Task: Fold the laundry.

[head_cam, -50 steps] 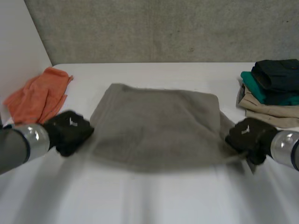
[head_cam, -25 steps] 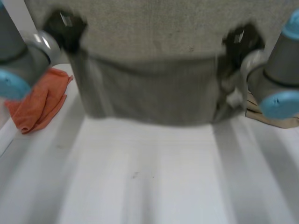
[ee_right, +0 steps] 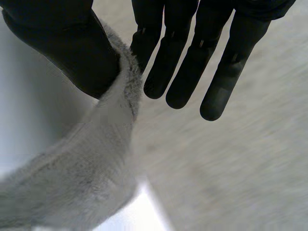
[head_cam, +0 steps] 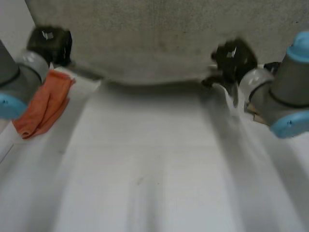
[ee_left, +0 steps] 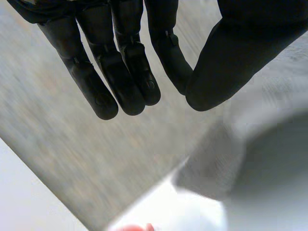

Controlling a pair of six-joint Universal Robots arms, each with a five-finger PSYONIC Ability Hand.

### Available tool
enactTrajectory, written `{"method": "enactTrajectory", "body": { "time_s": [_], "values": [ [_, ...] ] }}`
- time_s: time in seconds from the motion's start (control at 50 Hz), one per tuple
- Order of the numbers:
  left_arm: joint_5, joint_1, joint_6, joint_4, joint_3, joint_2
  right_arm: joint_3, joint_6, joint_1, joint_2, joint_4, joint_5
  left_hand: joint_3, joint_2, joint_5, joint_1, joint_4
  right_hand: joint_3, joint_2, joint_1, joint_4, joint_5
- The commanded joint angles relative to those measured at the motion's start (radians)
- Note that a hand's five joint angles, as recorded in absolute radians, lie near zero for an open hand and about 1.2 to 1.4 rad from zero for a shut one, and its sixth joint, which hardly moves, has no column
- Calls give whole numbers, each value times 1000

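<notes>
Towel (head_cam: pixel 145 72) hangs aloft, stretched grey and fuzzy above the table (head_cam: pixel 145 169).
We see our left hand (head_cam: pixel 50 43) and right hand (head_cam: pixel 234 58) each pinching an upper corner between thumb and straight fingers.

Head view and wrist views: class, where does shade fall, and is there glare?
Head view: soft shade on the white table under the lifted grey towel, no glare. Right wrist view: the towel pinched by the right robot hand is darker than the table beside it. Left wrist view: faint sheen on the left robot hand.

No readable text, label or number shows anywhere.
</notes>
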Motion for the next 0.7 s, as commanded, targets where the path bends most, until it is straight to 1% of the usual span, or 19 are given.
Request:
{"method": "enactTrajectory", "body": {
  "time_s": [0.02, 0.1, 0.14, 0.2, 0.22, 0.28, 0.3, 0.34, 0.4, 0.42, 0.44, 0.46, 0.48, 0.52, 0.56, 0.58, 0.6, 0.66, 0.7],
  "values": [
    [74, 43, 71, 63, -195, -36, 102, -52, -19, 119, 63, -14, 207, 200, 228, 236, 195, 210, 228, 262, 200, 216],
    [90, 52, 105, 62, -231, -36, 117, -10, -28, 140, 61, 3, 207, 200, 228, 236, 195, 210, 228, 262, 200, 216],
    [93, 52, 114, 59, -238, -31, 126, 60, -36, 141, 61, 24, 207, 200, 228, 236, 195, 210, 228, 262, 200, 216],
    [96, 54, 123, 53, -249, -22, 137, 146, -42, 137, 61, 41, 207, 200, 228, 236, 195, 49, 67, 101, 39, 54],
    [96, 55, 126, 51, -257, -18, 142, 198, -49, 137, 61, 55, 207, 200, 228, 236, 195, -1, 17, 51, -11, 4],
    [97, 57, 122, 51, -261, -8, 151, 263, -60, 137, 61, 76, 207, 200, 228, 236, 195, -31, -13, 21, -41, -25],
    [97, 55, 122, 50, -267, -2, 155, 299, -65, 137, 61, 85, 207, 200, 228, 236, 195, -78, -60, -26, -88, -72],
    [102, 52, 122, 47, -275, 4, 160, 324, -68, 137, 61, 89, 207, 200, 228, 236, 195, -61, -43, -9, -71, -55],
    [119, 35, 126, 34, -303, 10, 168, 335, -66, 136, 61, 78, 207, 200, 228, 236, 195, 135, 153, 187, 125, 141],
    [122, 29, 128, 31, -312, 12, 169, 333, -65, 134, 61, 75, 123, 116, 144, 152, 111, 209, 227, 261, 199, 215],
    [128, 11, 133, 24, -326, 15, 169, 330, -62, 125, 59, 67, -413, -420, -392, -384, -425, 210, 228, 262, 200, 216],
    [128, 2, 139, 19, -333, 15, 168, 330, -60, 119, 59, 63, -691, -698, -670, -663, -703, 210, 228, 262, 200, 216],
    [127, -4, 143, 16, -341, 15, 168, 332, -57, 110, 59, 58, -810, -817, -789, -782, -822, 210, 228, 262, 200, 216],
    [117, -23, 165, 7, -361, 13, 165, 332, -39, 69, 67, 46, -859, -866, -837, -830, -870, 210, 228, 262, 200, 216],
    [110, -29, 177, 4, -375, 16, 162, 332, -25, 32, 72, 40, -897, -904, -876, -868, -908, 210, 228, 262, 200, 216],
    [99, -28, 180, -1, -387, 19, 160, 333, -16, 12, 73, 38, -958, -965, -937, -929, -970, 210, 228, 262, 200, 216],
    [93, -29, 182, -3, -395, 22, 154, 336, 4, -28, 75, 37, -979, -986, -958, -950, -991, 210, 228, 262, 200, 216],
    [70, -37, 177, -7, -415, 36, 119, 353, 53, -105, 76, 44, -1015, -1022, -994, -986, -1027, 210, 228, 262, 200, 216],
    [58, -41, 173, -7, -419, 33, 91, 370, 79, -129, 78, 50, -1015, -1022, -994, -986, -1027, 210, 228, 262, 200, 216]
  ]
}}
